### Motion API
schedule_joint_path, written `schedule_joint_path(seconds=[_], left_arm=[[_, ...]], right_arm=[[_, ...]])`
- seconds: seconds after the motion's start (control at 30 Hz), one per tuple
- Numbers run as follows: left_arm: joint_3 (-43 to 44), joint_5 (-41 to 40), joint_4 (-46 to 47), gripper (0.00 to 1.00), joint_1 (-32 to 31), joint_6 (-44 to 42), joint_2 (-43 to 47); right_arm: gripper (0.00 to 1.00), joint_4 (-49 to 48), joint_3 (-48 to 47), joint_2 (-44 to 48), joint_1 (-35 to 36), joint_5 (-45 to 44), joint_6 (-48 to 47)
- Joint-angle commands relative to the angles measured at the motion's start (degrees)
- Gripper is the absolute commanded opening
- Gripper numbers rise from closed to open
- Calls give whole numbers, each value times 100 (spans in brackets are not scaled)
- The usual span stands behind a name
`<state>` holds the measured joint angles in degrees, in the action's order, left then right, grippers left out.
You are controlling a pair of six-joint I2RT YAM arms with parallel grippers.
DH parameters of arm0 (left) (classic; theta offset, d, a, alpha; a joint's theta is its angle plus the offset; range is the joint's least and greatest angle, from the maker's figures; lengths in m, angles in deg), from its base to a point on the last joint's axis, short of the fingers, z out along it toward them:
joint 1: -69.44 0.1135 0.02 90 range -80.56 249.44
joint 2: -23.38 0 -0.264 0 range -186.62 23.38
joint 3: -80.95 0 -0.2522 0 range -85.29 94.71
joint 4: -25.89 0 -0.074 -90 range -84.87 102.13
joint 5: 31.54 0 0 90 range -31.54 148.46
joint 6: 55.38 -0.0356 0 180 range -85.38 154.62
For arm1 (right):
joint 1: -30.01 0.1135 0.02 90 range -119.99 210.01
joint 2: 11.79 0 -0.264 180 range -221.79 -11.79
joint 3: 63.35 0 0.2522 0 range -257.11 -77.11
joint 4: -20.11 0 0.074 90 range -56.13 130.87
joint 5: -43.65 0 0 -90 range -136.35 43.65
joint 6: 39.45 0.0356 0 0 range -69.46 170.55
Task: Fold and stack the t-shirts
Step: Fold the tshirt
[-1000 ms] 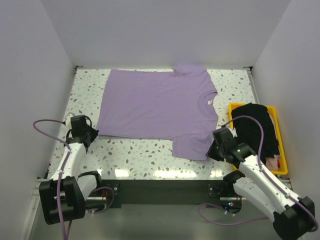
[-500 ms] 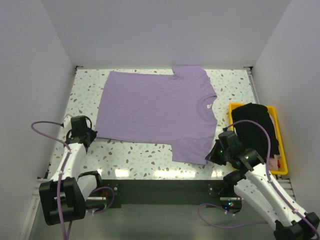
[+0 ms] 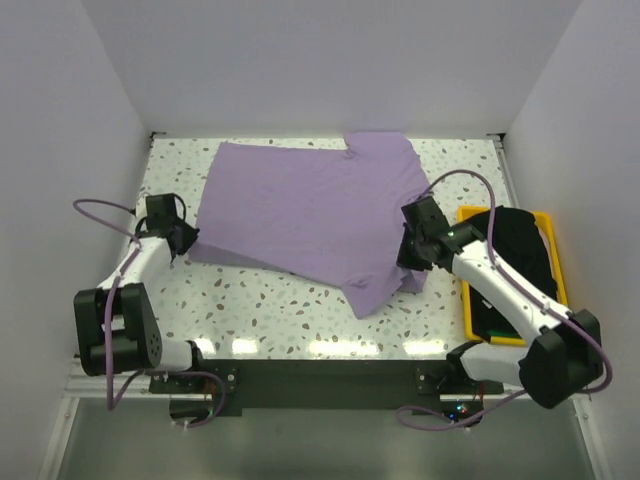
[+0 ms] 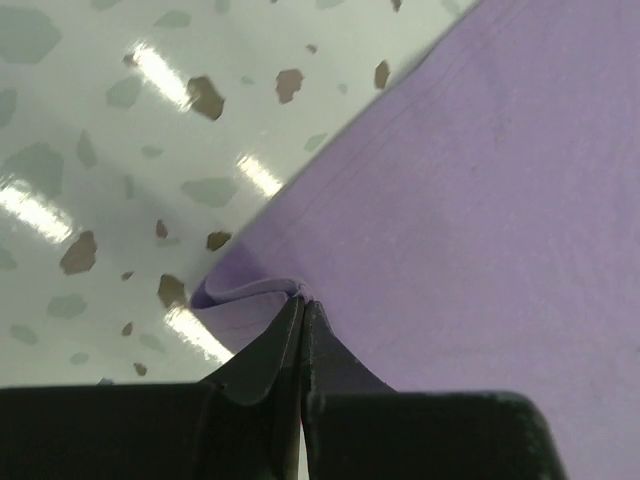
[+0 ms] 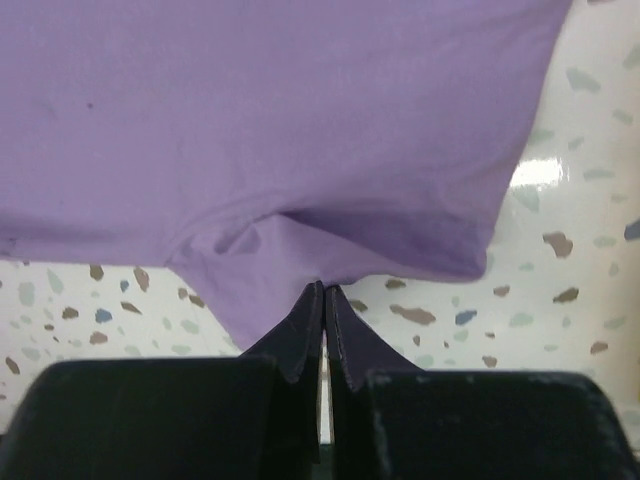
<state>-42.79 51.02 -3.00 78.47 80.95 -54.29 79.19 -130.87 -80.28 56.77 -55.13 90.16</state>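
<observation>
The purple t-shirt (image 3: 310,215) lies spread on the speckled table (image 3: 280,305), left of the yellow bin (image 3: 467,300). Its long axis runs sideways, with the hem far from the bin and the collar end beside it. A black t-shirt (image 3: 520,250) fills the bin, partly behind the right arm. The left gripper (image 4: 302,300) is pinched tight on the hem corner farthest from the bin. The right gripper (image 5: 322,290) is clamped on a bunched fold nearest it, at the sleeve.

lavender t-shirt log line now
left gripper: shut on lavender t-shirt hem corner | right gripper: shut on its sleeve side | black t-shirt: in yellow bin
</observation>
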Motion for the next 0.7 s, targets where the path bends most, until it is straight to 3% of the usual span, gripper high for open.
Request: schedule_joint_path(seconds=[0.0,0.27,0.67], left_arm=[[644,59,266,0,-16,-80,-406],[1909,173,107,0,-60,-89,-1663],[2649,313,46,0,-51,-176,-2235]], right_arm=[[0,-514,-582,-524,-57,-309,-305],[0,-752,-1707,-1982,-759,200,-490],[0,-788,-2639,-2573,-1182,473,-516]])
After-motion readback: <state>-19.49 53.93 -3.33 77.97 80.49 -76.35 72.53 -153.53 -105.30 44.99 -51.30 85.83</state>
